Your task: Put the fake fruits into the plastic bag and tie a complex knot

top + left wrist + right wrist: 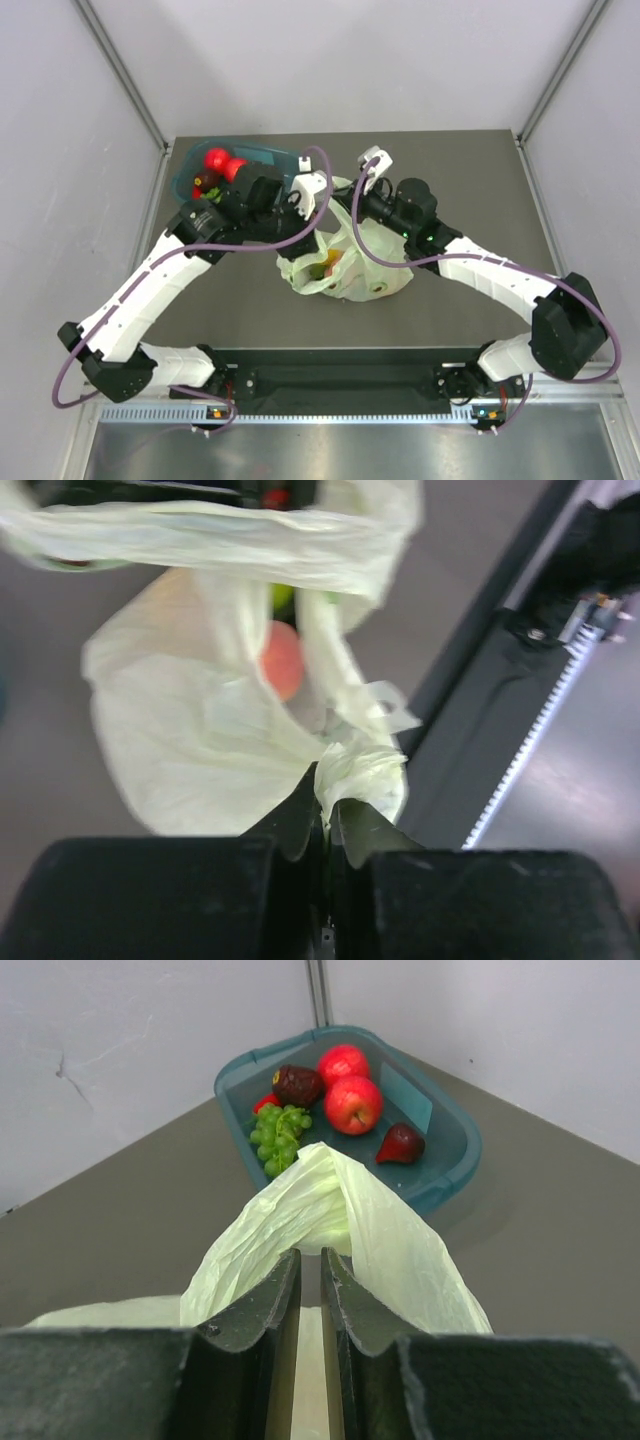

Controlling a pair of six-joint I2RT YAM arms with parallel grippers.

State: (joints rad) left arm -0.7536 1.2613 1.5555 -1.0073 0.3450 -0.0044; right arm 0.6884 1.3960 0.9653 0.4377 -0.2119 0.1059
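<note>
The pale green plastic bag (345, 268) lies at the table's middle with fruits inside; a peach one (282, 658) shows through its mouth. My left gripper (322, 195) is shut on a bunched bag handle (362, 770), as the left wrist view (328, 805) shows. My right gripper (347, 205) is beside it. In the right wrist view (310, 1257) its jaws are almost together, with the other handle (330, 1200) draped over the tips and pale film between them. More fake fruits lie in the teal tray: red apples (352, 1103), green grapes (275, 1132), a dark purple fruit (297, 1084).
The teal tray (190, 165) stands at the back left of the table, close behind both grippers. Grey walls enclose the table on three sides. A black rail (520, 710) runs along the near edge by the arm bases.
</note>
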